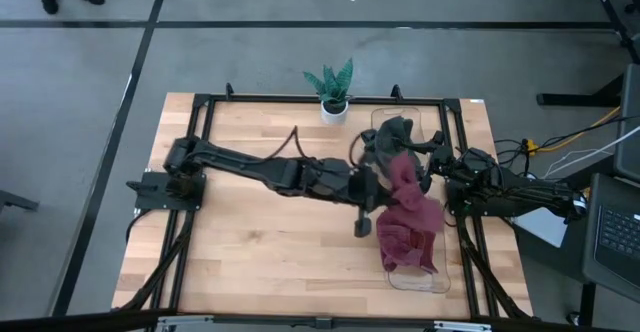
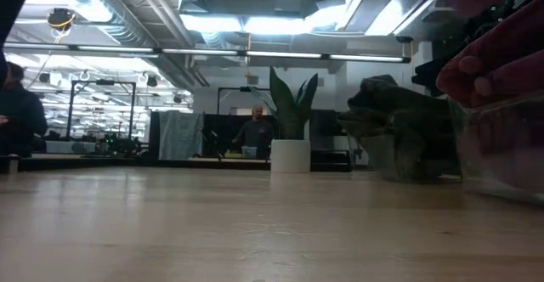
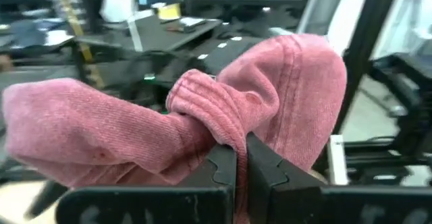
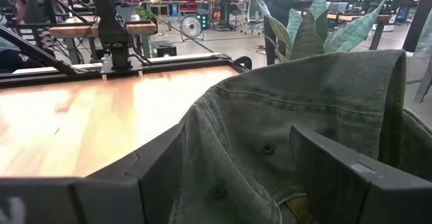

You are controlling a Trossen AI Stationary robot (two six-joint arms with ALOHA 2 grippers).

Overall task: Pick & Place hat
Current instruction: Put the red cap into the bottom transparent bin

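A red cloth hat point(image 3: 283, 89) sits in my left gripper point(image 3: 241, 151), which is shut on it above the clear bin point(image 1: 440, 282) at the table's right side. In the high view the left gripper point(image 1: 390, 184) reaches in from the left, and red cloth point(image 1: 408, 230) spreads below it into the bin. A dark green hat point(image 1: 393, 132) lies at the bin's far end. My right gripper point(image 4: 236, 136) is open, with one finger on each side of the green hat point(image 4: 304, 109); I cannot tell whether they touch it. My left gripper pinches a ribbed fold of the red hat point(image 3: 217, 113) between its two fingers, coming roughly level from the table's left. Several layers are bunched there. The cloth bulges out on both sides of the fingers, and its lower part hangs toward the bin.
A small potted plant point(image 1: 333, 92) in a white pot stands at the table's far edge, left of the bin. A black frame point(image 1: 200, 102) runs round the tabletop. Bare wood point(image 1: 260, 242) lies at the near left. People point(image 2: 257, 133) and benches show in the room beyond.
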